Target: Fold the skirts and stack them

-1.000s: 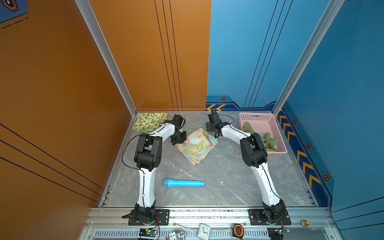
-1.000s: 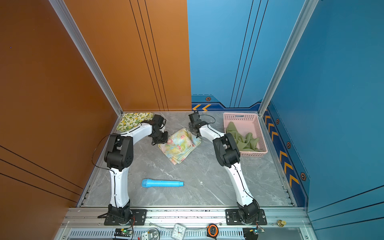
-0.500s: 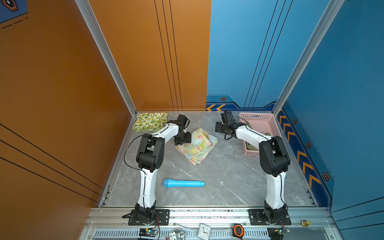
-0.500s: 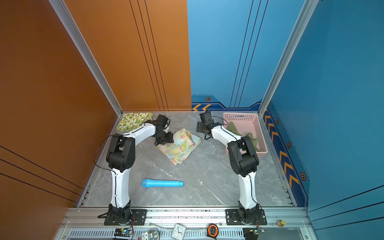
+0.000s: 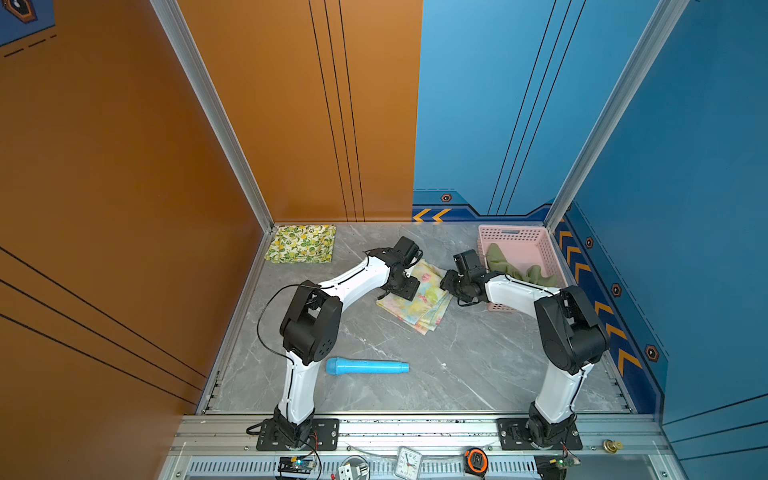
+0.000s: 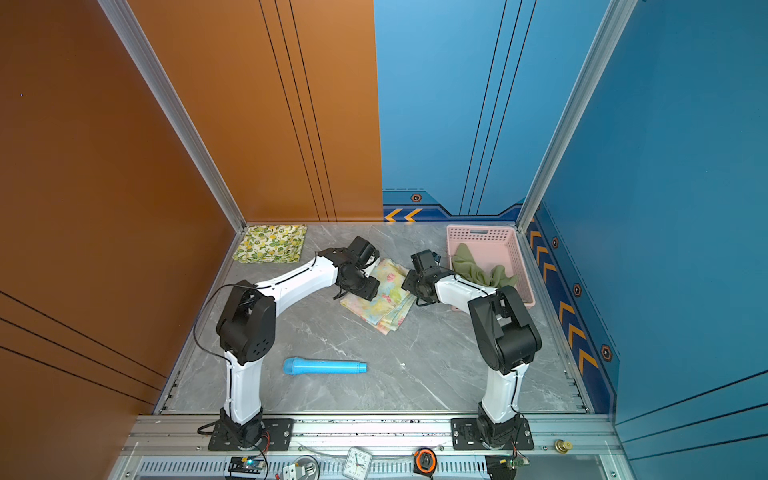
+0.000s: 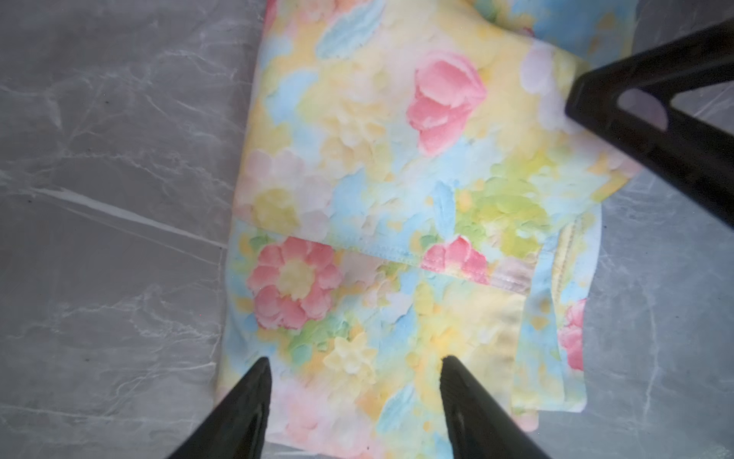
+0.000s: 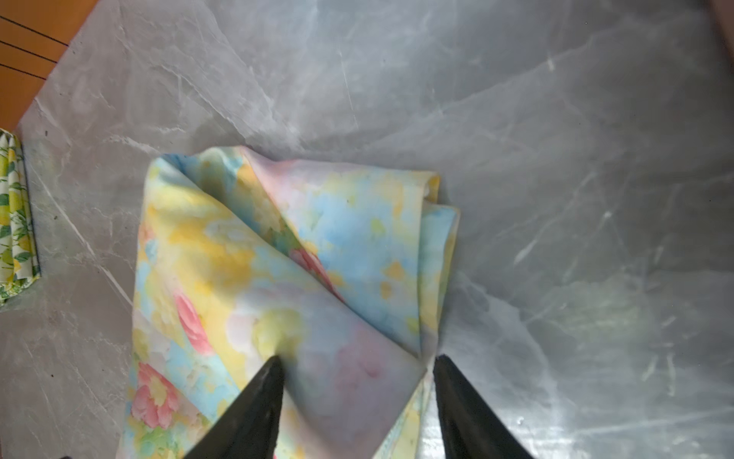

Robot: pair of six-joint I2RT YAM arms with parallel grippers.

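Top views both put the blue tube nearest, lying alone on the grey bench, well apart from any cloth. Beyond it, mid-bench, the pastel floral skirt lies folded into a compact, layered packet, its edges a little fanned at the near corner. Both arms reach in over it.

The left wrist view has the left hand with fingers spread, hovering over the packet and pinching nothing; the cloth lies flat beneath. The right wrist view has the right hand likewise spread, its tips straddling a corner of the fold. Whether they touch the cloth I cannot tell, but they are not clamped on it.

Farther back on the right, the olive skirt sits crumpled in the pink basket, unfolded. In the far left corner the lemon-print skirt lies folded flat by the walls.

By my reading, two skirts are folded and one is untouched, and nothing is stacked yet. What is left: carry the pastel packet onto the lemon-print one, then take out, fold and stack the olive skirt.
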